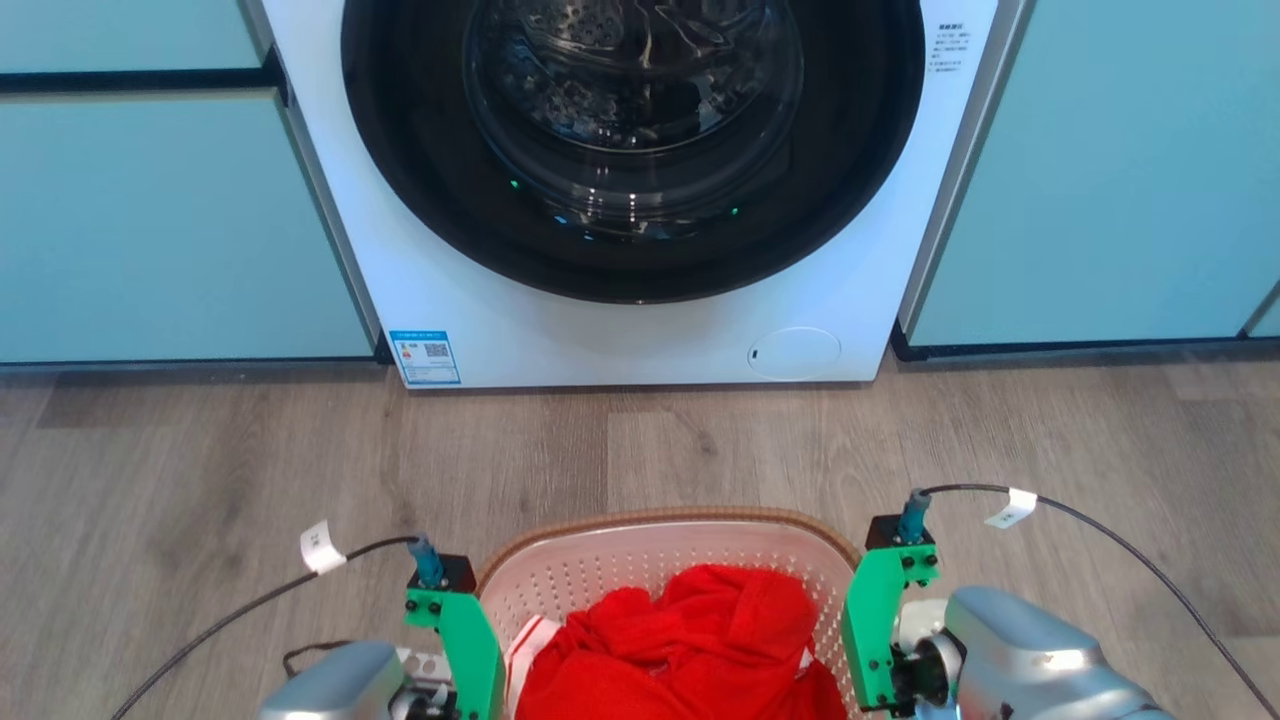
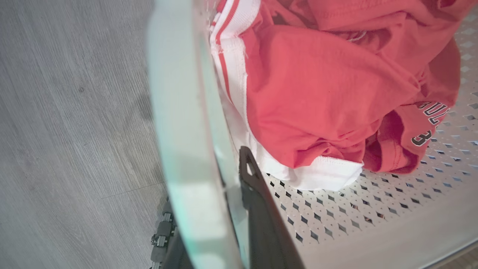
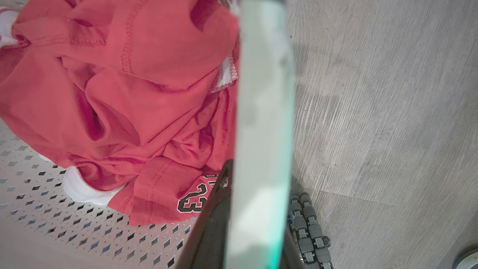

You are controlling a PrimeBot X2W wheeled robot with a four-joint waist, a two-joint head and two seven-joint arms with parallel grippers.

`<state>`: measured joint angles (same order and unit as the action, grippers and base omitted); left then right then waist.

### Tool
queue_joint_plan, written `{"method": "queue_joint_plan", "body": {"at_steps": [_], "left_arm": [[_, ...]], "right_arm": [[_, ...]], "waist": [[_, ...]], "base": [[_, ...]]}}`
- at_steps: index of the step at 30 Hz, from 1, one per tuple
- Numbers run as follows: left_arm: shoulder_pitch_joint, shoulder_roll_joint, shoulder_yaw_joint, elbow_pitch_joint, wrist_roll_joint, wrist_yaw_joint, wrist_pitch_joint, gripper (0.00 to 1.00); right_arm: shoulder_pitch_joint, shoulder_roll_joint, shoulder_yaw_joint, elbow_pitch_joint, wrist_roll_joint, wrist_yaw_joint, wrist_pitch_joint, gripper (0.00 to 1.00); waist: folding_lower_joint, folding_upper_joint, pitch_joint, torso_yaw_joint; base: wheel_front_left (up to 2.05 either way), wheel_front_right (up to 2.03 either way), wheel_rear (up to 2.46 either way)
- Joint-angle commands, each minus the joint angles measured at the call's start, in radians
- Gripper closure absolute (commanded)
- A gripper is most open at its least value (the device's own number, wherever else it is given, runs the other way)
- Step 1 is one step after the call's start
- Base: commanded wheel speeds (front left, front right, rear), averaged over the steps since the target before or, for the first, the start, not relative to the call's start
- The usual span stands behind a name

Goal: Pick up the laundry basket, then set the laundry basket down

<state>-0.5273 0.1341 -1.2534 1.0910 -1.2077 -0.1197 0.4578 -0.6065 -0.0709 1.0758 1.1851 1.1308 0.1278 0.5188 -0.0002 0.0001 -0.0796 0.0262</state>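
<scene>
The laundry basket (image 1: 660, 522), white with perforated walls and a brown woven-look rim, sits low in the head view between my two arms. Red clothes (image 1: 690, 640) with white trim lie inside it. My left gripper (image 2: 209, 179) is shut on the basket's pale left handle edge (image 2: 179, 112), one dark finger (image 2: 257, 209) inside the wall. On the opposite side, my right gripper (image 3: 261, 179) is shut on the pale right handle edge (image 3: 265, 93). A red jersey (image 3: 130, 93) with a number fills the basket floor. Whether the basket touches the floor cannot be told.
A white front-loading washing machine (image 1: 500, 330) with a dark round door (image 1: 630, 150) stands straight ahead. Teal cabinets (image 1: 150, 220) flank it on both sides. Grey wood-look floor (image 1: 700, 440) lies between the machine and the basket.
</scene>
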Motion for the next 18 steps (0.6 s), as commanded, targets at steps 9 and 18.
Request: {"method": "queue_joint_plan", "body": {"at_steps": [9, 18], "left_arm": [[-0.030, -0.014, -0.006, -0.038, -0.011, -0.011, 0.008, 1.00], [-0.033, -0.014, -0.013, -0.027, -0.025, -0.011, 0.007, 1.00]], "right_arm": [[-0.021, 0.021, 0.039, -0.033, 0.025, 0.003, -0.009, 1.00], [-0.034, 0.021, 0.062, -0.032, 0.052, 0.003, -0.017, 1.00]], "waist": [[0.0002, -0.0001, -0.012, 0.009], [0.0002, -0.0001, -0.010, 0.002]], "base": [[0.00, 0.00, 0.00], [0.00, 0.00, 0.00]]}}
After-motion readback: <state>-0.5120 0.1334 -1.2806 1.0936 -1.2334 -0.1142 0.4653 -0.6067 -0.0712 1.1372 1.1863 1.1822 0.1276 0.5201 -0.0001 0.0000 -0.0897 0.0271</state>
